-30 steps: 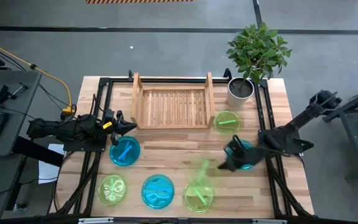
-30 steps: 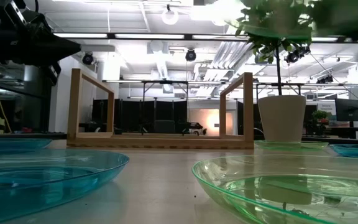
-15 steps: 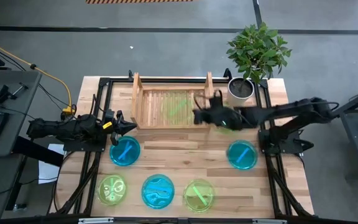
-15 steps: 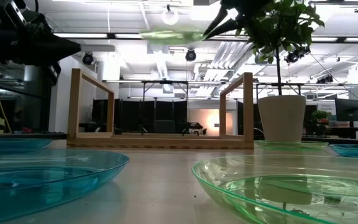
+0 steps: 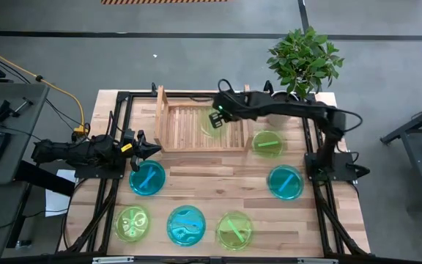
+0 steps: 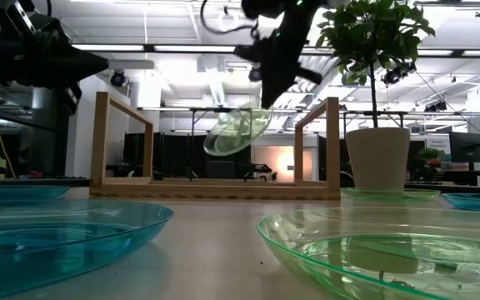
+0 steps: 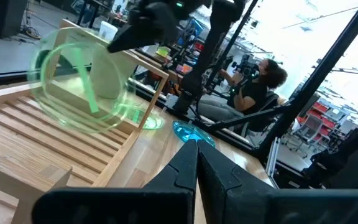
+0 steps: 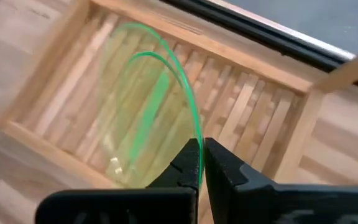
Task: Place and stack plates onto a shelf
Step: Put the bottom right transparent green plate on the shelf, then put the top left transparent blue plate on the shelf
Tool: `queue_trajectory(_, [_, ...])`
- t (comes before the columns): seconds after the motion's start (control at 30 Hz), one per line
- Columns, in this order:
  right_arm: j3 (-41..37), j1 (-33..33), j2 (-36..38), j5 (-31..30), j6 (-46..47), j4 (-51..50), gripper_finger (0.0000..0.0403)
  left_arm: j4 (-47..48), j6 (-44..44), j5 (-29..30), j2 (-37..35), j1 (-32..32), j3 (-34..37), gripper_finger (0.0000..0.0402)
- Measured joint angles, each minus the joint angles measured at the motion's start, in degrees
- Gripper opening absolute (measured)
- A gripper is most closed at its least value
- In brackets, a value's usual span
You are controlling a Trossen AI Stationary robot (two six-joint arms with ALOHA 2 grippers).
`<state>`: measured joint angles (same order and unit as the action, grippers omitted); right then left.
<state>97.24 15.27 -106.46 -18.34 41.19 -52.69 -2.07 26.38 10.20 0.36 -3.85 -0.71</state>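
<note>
While the right tool (image 5: 219, 116) hangs over the shelf (image 5: 189, 128), it pinches a tilted green plate (image 6: 237, 131) by the rim, above the slats. Left tool (image 5: 152, 150) waits closed, beside the shelf's left rail, holding nothing.

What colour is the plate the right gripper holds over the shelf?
Lime green plate, translucent with a lighter bar; clearest in the right wrist view.

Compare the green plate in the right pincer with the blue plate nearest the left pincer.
The lime green translucent plastic plate hangs tilted above the light wooden slatted shelf, pinched by the right pincer. The cyan-blue translucent plastic plate lies flat on the table, ungripped. Both are small, round, with a lighter bar mark.
</note>
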Motion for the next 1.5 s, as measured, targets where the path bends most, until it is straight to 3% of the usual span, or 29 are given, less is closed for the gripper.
queue_trajectory(0.33, [13.6, 3.3, -12.1, 1.0, -9.4, -14.2, 0.0000, 0.0, 0.0, 0.0, 0.0, 0.0, 0.0, 0.0001])
queue_trajectory(1.13, [14.9, 3.6, -14.5, -4.5, -8.0, -20.2, 0.0004, 0.0, 0.0, 0.0, 0.0, 0.0, 0.0, 0.0001])
queue_trajectory(1.33, [20.4, 1.6, -12.5, 0.9, -11.4, -19.5, 0.0057, 0.0, 0.0, 0.0, 0.0, 0.0, 0.0, 0.0001])
queue_trajectory(1.5, [17.3, -3.9, -8.4, 4.1, -15.8, -18.8, 0.0130, -0.1, 0.0, 0.0, 0.0, 0.0, 0.0, 0.0001])
